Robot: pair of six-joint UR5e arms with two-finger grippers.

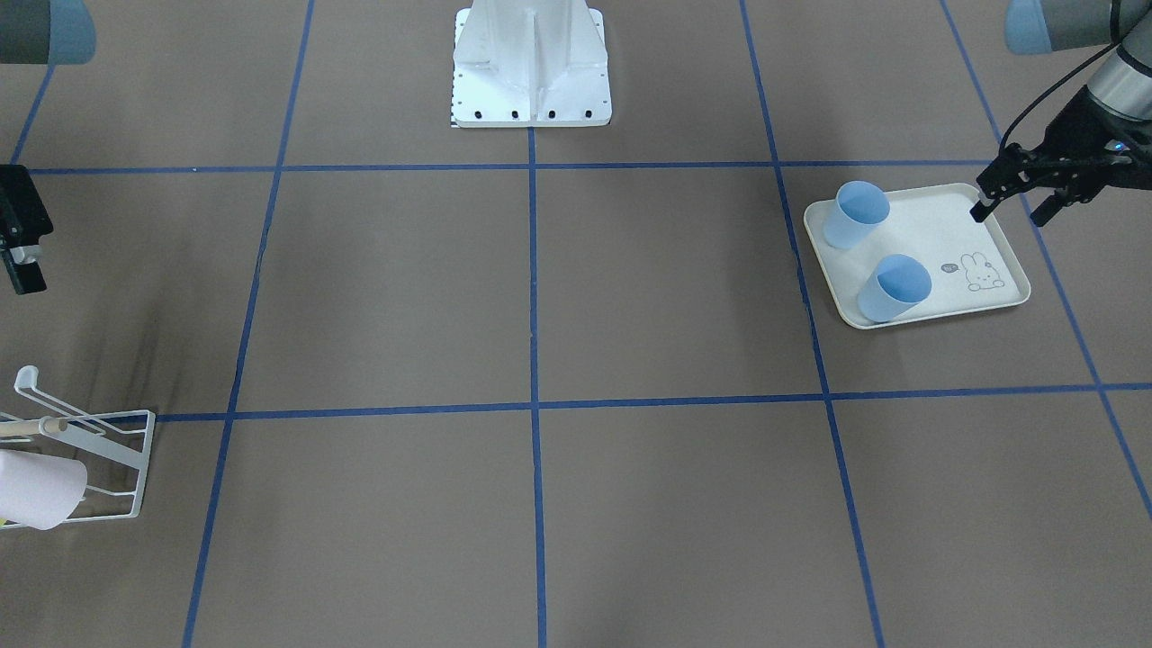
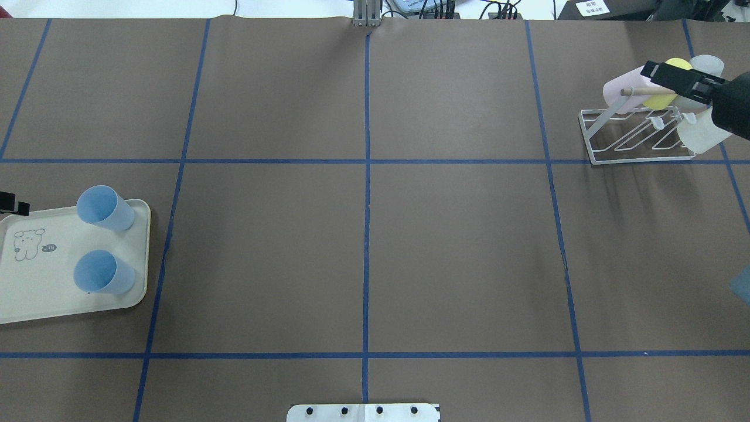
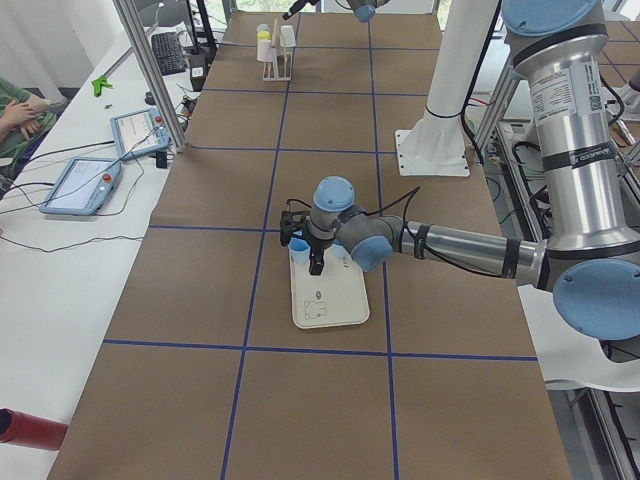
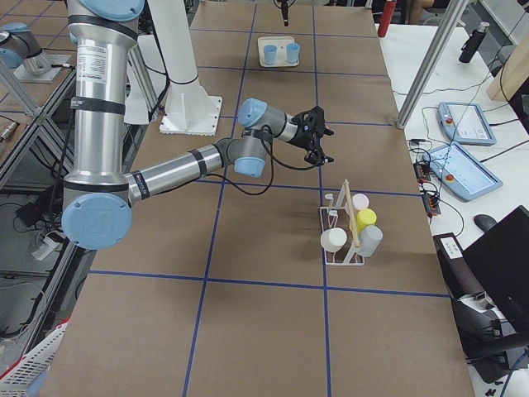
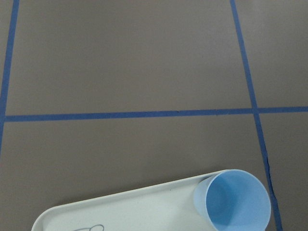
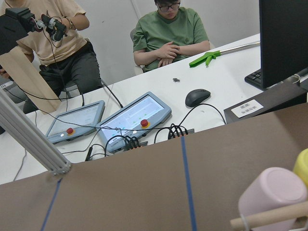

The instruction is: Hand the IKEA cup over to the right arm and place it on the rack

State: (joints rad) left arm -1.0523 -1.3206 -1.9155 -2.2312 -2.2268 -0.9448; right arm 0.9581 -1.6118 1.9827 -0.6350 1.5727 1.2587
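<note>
- Two cups are sitting on the rabbit-print tray (image 2: 35, 293), at 9 o'clock on the table seen from overhead: a far blue cup (image 2: 106, 208) at 12 o'clock of a near blue cup (image 2: 104, 272).
- Left gripper (image 1: 1011, 214) is hovering over the tray, jaws spread, gripping nothing.
- Right gripper (image 2: 674, 79) is hanging above the rack (image 2: 636, 138) at 2 o'clock; its jaws are parted.
</note>
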